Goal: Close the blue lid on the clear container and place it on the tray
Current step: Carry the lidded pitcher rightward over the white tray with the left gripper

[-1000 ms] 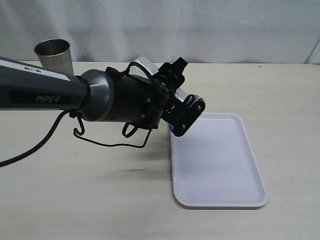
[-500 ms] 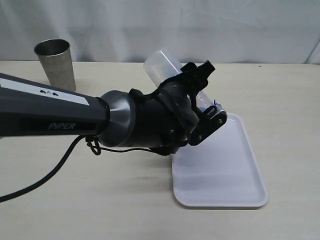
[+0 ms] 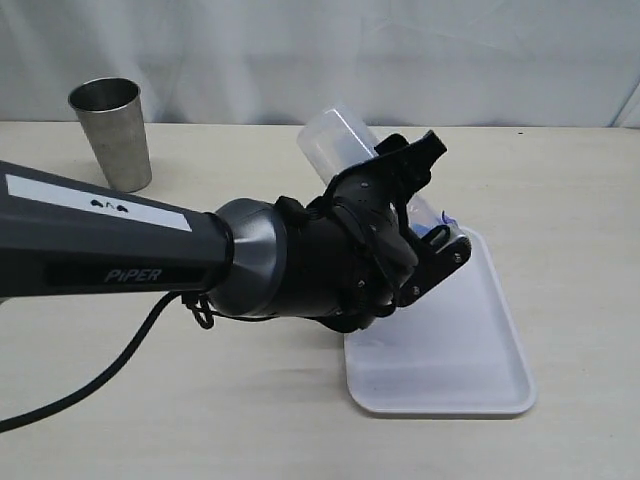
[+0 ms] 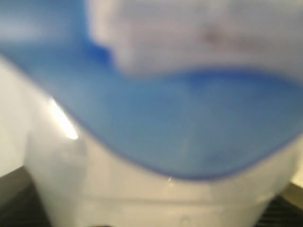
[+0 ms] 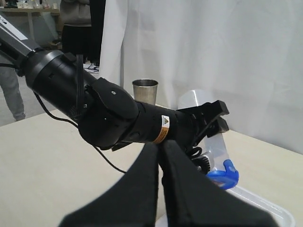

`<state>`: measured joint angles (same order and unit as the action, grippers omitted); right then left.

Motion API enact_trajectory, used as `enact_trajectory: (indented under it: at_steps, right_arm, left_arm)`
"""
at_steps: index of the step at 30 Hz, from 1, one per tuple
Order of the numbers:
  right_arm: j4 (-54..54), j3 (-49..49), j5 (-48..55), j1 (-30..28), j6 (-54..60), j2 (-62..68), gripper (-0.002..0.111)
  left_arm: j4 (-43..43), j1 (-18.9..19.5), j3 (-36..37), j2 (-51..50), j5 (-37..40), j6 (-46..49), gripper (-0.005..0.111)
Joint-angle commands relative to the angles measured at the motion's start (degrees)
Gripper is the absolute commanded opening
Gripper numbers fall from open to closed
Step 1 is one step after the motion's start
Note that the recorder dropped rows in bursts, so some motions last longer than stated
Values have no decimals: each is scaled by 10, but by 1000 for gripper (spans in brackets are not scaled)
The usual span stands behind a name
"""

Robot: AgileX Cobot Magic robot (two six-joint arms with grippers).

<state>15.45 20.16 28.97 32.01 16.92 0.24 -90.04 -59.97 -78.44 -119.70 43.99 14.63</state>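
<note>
My left gripper [image 3: 438, 200] is shut on the clear container [image 3: 336, 136], which hangs tilted. Its base points up and back, and its mouth end is low over the tray [image 3: 470, 350]. The blue lid [image 3: 444, 224] sits on that lower end and only a sliver of it shows past the fingers. Blurred and very close in the left wrist view are the blue lid [image 4: 189, 123] and the translucent container wall [image 4: 142, 194]. My right gripper [image 5: 160, 147] is shut on nothing, facing the container [image 5: 199, 101], the blue lid [image 5: 223, 176] and the tray [image 5: 267, 209].
A grey steel tumbler [image 3: 112, 130] stands upright at the back left of the table, also seen as the tumbler [image 5: 145, 90] behind the left arm. The left arm and its loose cable [image 3: 90, 375] cross the table's left half. A white curtain closes off the back.
The left arm has moved right and forward with the container, bringing its lid end from beside the tray's edge to over the tray. The tumbler now shows fully.
</note>
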Motion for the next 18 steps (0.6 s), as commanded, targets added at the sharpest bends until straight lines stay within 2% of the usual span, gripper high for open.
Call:
enact_trajectory:
  at_steps: [1, 5, 9, 18]
  right_arm:
    - [-3, -1, 2, 1, -3, -2, 5]
    - [-3, -1, 2, 1, -3, -2, 5]
    - [-3, -1, 2, 1, -3, -2, 5]
    - [-3, -1, 2, 1, -3, -2, 5]
  left_arm:
    - [94, -4, -6, 2, -75, -19, 0]
    - [160, -3, -6, 2, -172, -73, 0]
    - [205, 12, -6, 2, -312, -158, 0]
    - [308, 86, -6, 0, -611, -373, 0]
